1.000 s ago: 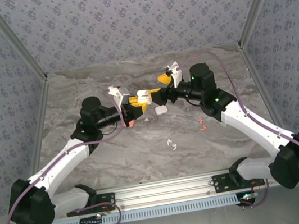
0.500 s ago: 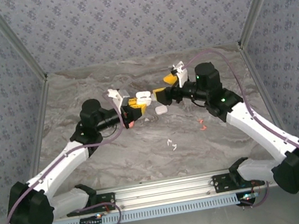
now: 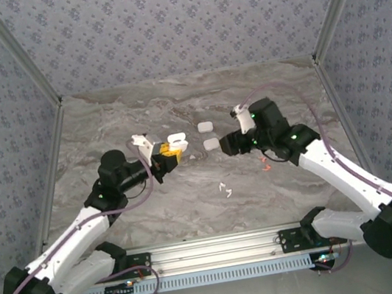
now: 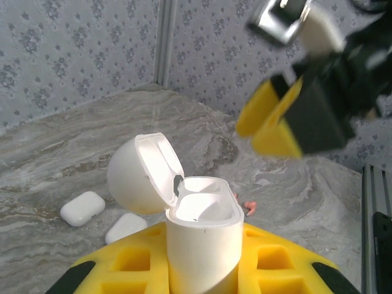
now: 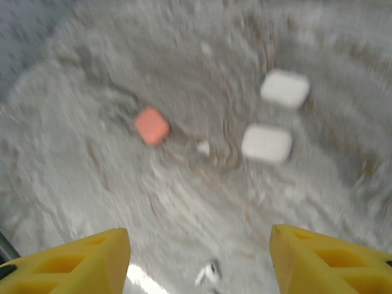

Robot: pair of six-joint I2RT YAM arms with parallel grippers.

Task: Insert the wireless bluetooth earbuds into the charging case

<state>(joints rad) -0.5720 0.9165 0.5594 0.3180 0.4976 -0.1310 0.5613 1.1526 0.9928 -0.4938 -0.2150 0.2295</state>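
— While the left fingers are clamped on the open case, how does it stand?
— Upright between them, gripped low on its body; its lid is swung back on the hinge, to the left in the left wrist view; whether anything sits in its wells I cannot tell.
— And the right fingers?
— Apart, nothing between them; marbled tabletop shows through the gap; that wrist view is blurred. From above they are near the open case, across from it, not touching.
— Where are the earbuds?
— Loose on the tabletop; two white earbuds lie between the arms, nearer the right fingers than the bases; two orange-red earbuds lie just beside the right arm's forearm, well apart from the open case.
— Anything else down there?
— A far shut case and a near shut case, both white, lie close together between the two sets of fingers; a small orange-red block lies left of them in the right wrist view, too blurred to say what it is.
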